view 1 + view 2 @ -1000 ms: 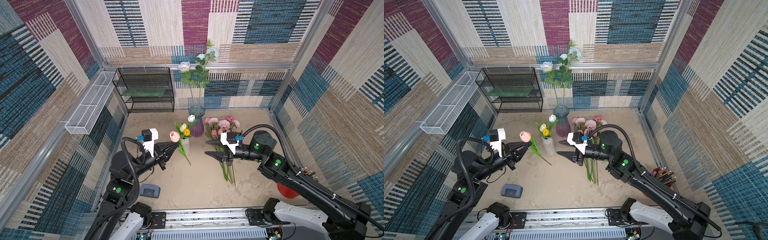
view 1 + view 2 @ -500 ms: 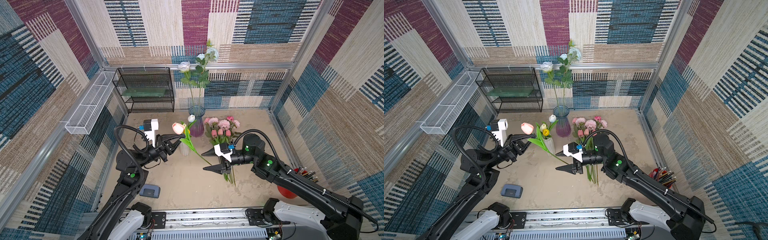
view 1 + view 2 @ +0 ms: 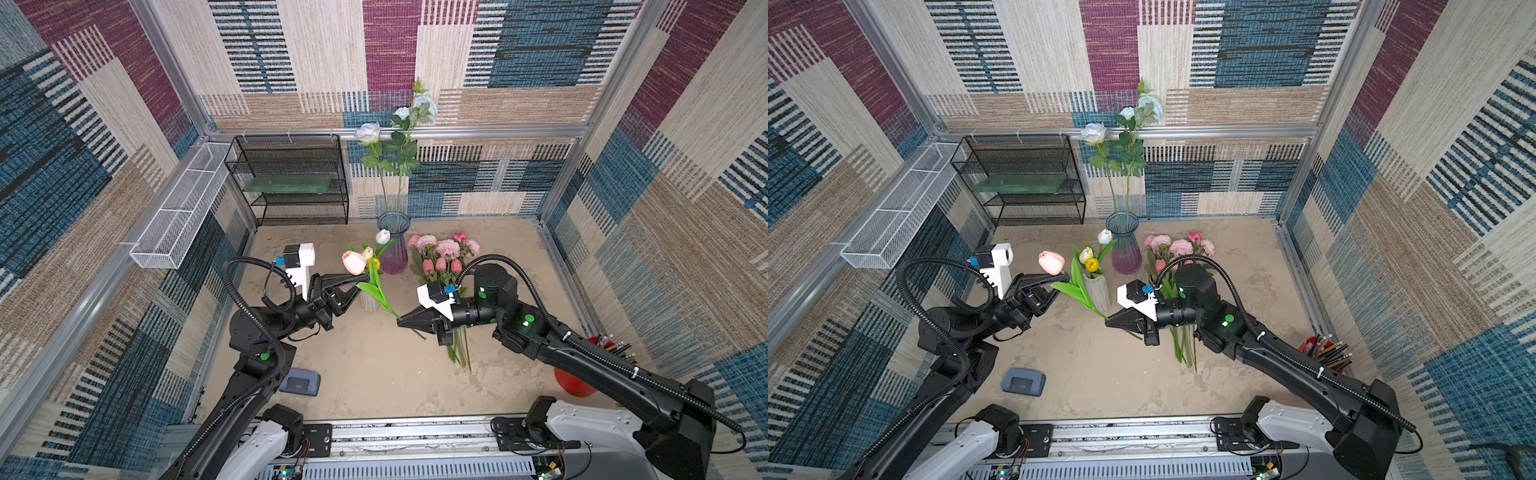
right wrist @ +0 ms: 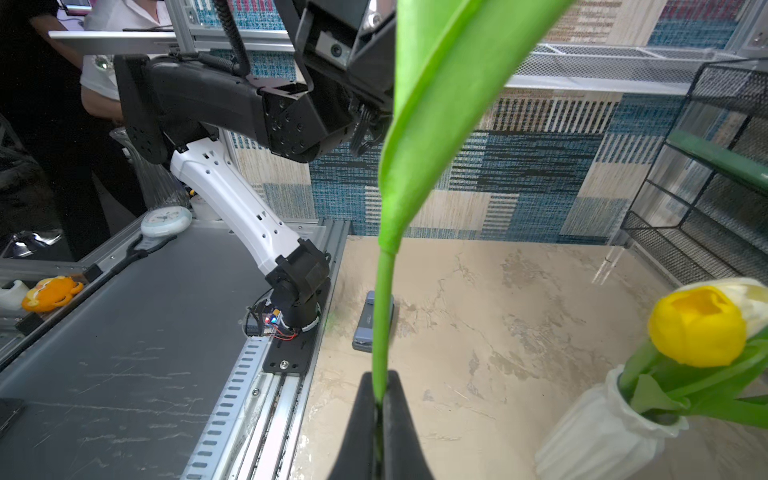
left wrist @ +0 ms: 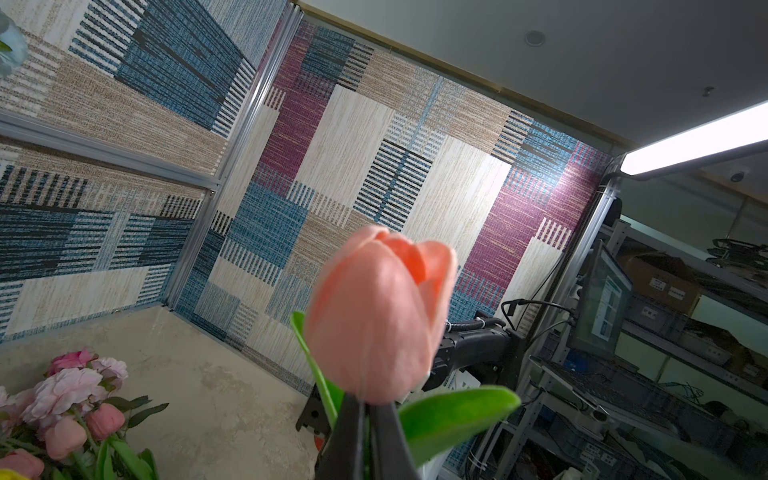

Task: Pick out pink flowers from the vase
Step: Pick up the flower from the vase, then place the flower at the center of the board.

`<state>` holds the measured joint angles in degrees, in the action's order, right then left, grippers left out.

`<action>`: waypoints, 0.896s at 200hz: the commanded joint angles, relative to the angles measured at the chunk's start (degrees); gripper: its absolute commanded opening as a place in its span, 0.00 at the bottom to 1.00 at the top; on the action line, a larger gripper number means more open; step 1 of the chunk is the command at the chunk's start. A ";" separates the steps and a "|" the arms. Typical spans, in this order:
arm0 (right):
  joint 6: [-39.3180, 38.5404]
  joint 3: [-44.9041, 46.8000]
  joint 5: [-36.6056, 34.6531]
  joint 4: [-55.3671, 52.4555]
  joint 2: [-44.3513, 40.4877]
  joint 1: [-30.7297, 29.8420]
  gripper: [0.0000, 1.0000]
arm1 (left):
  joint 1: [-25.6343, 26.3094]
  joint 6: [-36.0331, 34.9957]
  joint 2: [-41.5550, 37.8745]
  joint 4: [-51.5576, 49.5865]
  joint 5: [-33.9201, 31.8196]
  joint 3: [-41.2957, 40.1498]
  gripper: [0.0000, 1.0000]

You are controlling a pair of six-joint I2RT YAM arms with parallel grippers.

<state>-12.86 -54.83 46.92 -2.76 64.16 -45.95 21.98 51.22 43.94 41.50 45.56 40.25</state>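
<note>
The pink tulip (image 3: 354, 262) is held in the air beside the white vase (image 3: 1097, 291). The left gripper (image 3: 365, 276) is clamped on its stem just under the bloom, and the right gripper (image 3: 400, 322) is closed on the lower stem. More pink flowers (image 3: 442, 257) lie on the table (image 3: 374, 374) by the glass vase (image 3: 393, 249).
</note>
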 commanded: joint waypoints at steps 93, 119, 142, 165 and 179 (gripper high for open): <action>10.08 7.19 -25.99 8.50 -11.45 -0.19 0.00 | 0.52 -21.99 -8.48 -43.35 -11.67 2.28 0.68; 16.83 7.68 -40.16 7.02 -14.01 1.12 0.00 | 0.52 -28.91 -9.43 -56.82 -19.30 4.09 0.71; 21.53 5.79 -47.08 0.90 -13.23 3.94 0.00 | 0.61 -31.35 -11.57 -62.19 -23.24 3.37 0.71; 26.61 4.47 -50.58 -6.06 -12.05 8.39 0.00 | 1.35 -34.01 -13.34 -66.71 -26.32 2.90 0.69; 28.00 5.07 -49.23 -7.28 -12.01 11.54 0.00 | 1.74 -35.56 -14.37 -69.67 -28.11 2.81 0.67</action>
<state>9.23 -49.80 2.13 -3.97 51.88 -37.78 23.18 21.69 30.63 -20.25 22.87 43.20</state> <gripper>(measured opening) 0.073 0.688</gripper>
